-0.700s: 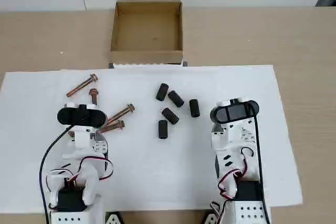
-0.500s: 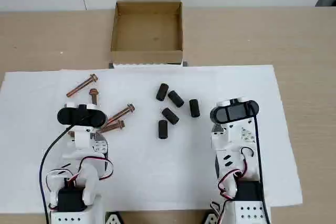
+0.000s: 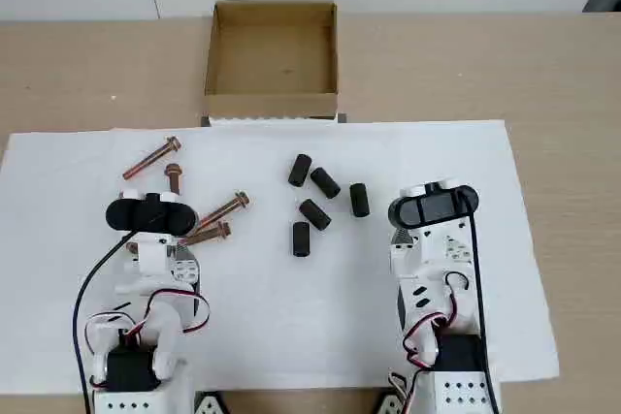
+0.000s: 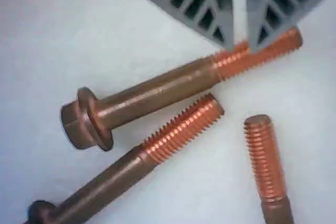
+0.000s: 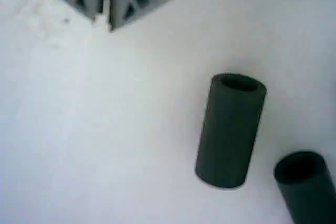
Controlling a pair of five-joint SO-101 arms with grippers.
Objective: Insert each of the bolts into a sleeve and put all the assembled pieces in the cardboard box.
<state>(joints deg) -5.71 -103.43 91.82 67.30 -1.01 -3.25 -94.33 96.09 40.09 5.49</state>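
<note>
Several copper bolts (image 3: pixel 151 158) lie on the left part of the white paper, and several black sleeves (image 3: pixel 313 213) are scattered in the middle. The open cardboard box (image 3: pixel 272 94) stands beyond the paper's far edge. The left arm (image 3: pixel 150 215) hovers by the nearest bolts. In its wrist view, my left gripper (image 4: pixel 240 43) is shut with nothing held, its tips just over the threaded end of one bolt (image 4: pixel 157 93); two more bolts lie beside it. The right arm (image 3: pixel 434 206) stands right of the sleeves. My right gripper (image 5: pixel 105 22) is shut and holds nothing, a short way from a lying sleeve (image 5: pixel 231 129).
The white paper sheet (image 3: pixel 340 317) covers the table in front of the box. A second sleeve (image 5: pixel 304 187) lies close to the first in the right wrist view. Bare paper stretches between the two arm bases.
</note>
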